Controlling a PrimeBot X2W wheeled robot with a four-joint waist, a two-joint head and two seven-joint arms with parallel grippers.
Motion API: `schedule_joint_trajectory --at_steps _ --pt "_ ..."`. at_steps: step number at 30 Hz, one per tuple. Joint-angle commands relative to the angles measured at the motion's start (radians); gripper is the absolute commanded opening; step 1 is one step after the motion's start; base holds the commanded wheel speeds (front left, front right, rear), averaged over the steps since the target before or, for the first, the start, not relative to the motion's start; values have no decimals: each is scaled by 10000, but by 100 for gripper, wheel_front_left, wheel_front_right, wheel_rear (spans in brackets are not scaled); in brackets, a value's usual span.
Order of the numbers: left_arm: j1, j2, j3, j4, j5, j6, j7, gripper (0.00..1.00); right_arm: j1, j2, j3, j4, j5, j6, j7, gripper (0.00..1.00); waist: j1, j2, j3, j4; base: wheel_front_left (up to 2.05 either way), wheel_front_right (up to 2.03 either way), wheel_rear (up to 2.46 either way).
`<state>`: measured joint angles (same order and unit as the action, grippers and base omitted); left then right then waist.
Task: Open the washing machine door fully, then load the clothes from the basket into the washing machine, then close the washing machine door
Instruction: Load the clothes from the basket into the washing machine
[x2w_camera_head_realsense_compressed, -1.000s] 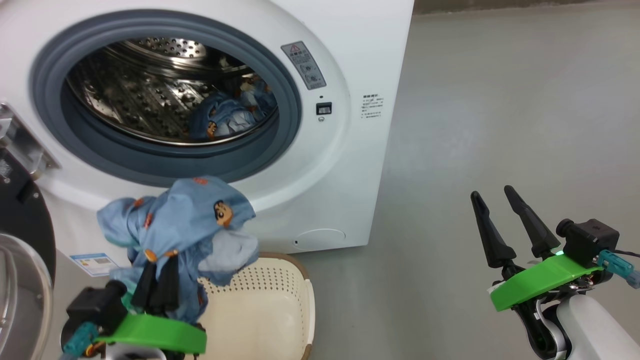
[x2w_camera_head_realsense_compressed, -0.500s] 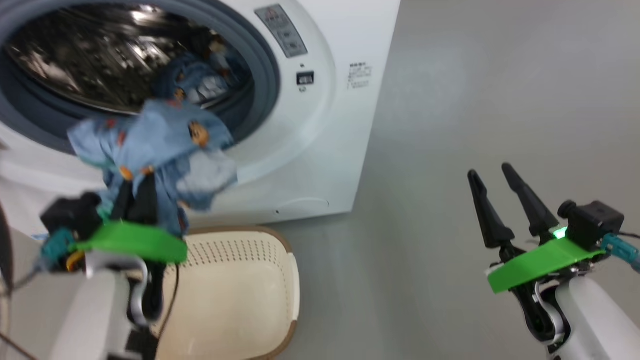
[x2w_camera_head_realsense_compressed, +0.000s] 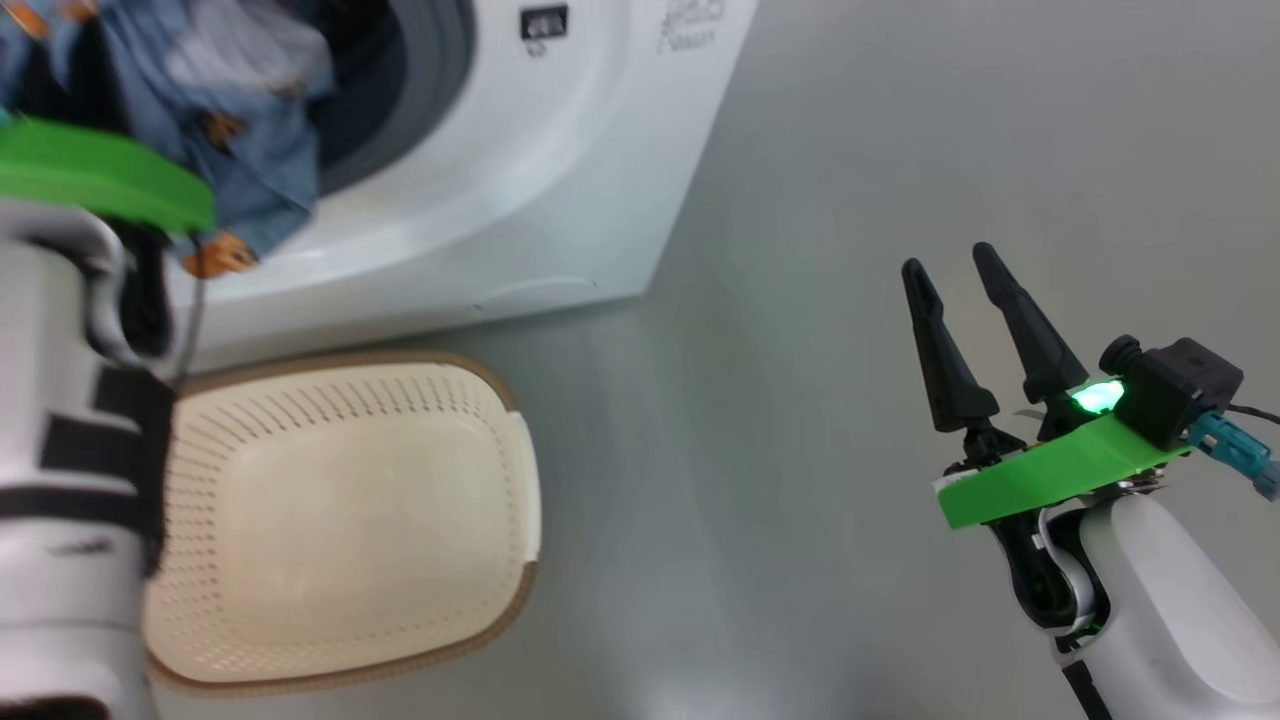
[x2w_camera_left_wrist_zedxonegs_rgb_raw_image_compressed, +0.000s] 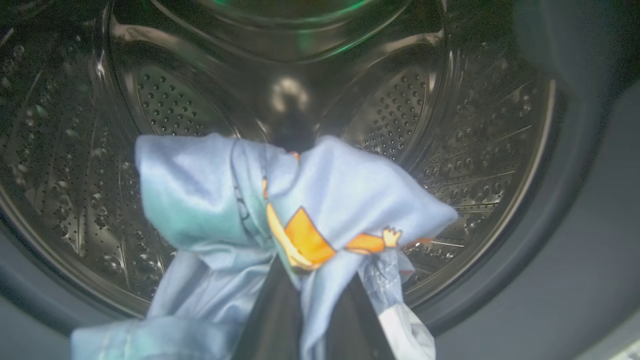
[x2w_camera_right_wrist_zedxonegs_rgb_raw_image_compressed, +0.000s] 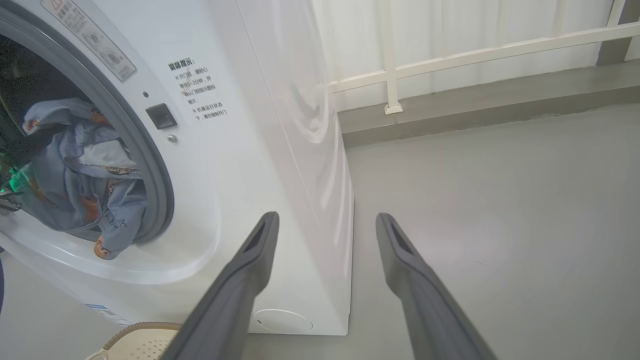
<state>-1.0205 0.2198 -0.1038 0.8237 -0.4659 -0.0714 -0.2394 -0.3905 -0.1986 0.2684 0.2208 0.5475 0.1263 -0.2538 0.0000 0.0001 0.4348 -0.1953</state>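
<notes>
— Left fingers (x2w_camera_left_wrist_zedxonegs_rgb_raw_image_compressed: 267, 320)?
— Clamped together on the clothes (x2w_camera_left_wrist_zedxonegs_rgb_raw_image_compressed: 210, 200), at the mouth of the washing machine (x2w_camera_head_realsense_compressed: 560, 180).
— Right fingers (x2w_camera_head_realsense_compressed: 945, 350)?
— The 2 stand apart, gripping nothing, above the floor (x2w_camera_head_realsense_compressed: 800, 300). The basket (x2w_camera_head_realsense_compressed: 330, 520) sits before the machine.

Grey sticker (x2w_camera_right_wrist_zedxonegs_rgb_raw_image_compressed: 90, 37): upper front of the washing machine (x2w_camera_right_wrist_zedxonegs_rgb_raw_image_compressed: 280, 125); small pictograms and fine print, too small to read.
Printed block (x2w_camera_right_wrist_zedxonegs_rgb_raw_image_compressed: 200, 90): dark Chinese characters on the white front panel, a heading over six short lines; not legible.
Bottom label (x2w_camera_right_wrist_zedxonegs_rgb_raw_image_compressed: 107, 314): blue-edged, low on the front; unreadable.
</notes>
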Motion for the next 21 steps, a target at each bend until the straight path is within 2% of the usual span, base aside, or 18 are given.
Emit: schedule_joint_trajectory --at_steps 1,10,15,18,19,20,21 --pt "-634 576 231 120 105 -85 -132 0 -108 20 197 -275 56 44 -80 100 0 -1 1325 -841 0 0 0" --pt "-2984 1246 86 1428 610 -133 -210 0 -362 325 207 -413 67 44 -80 100 0 -1 2484 -1590 0 0 0" --pt "-3419 1365 798 -411 1109 86 -220 0 -422 435 191 -471 70 44 -80 100 0 -1 2794 -1752 0 0 0" --pt "-3208 1176 1170 -692 1349 168 -221 0 -420 472 188 -404 49 44 -80 100 0 -1 2819 -1723 0 0 0" --pt "-3163 1121 1222 -494 1410 216 -221 7 -426 483 208 -370 48 44 -80 100 0 -1 2801 -1700 0 0 0" --pt "-3133 1083 1241 -178 1454 252 -221 62 -434 493 235 -341 47 44 -80 100 0 -1 2779 -1675 0 0 0" --pt "-3134 1047 1251 163 1477 280 -222 100 -449 496 266 -316 51 44 -80 100 0 -1 2758 -1648 0 0 0"
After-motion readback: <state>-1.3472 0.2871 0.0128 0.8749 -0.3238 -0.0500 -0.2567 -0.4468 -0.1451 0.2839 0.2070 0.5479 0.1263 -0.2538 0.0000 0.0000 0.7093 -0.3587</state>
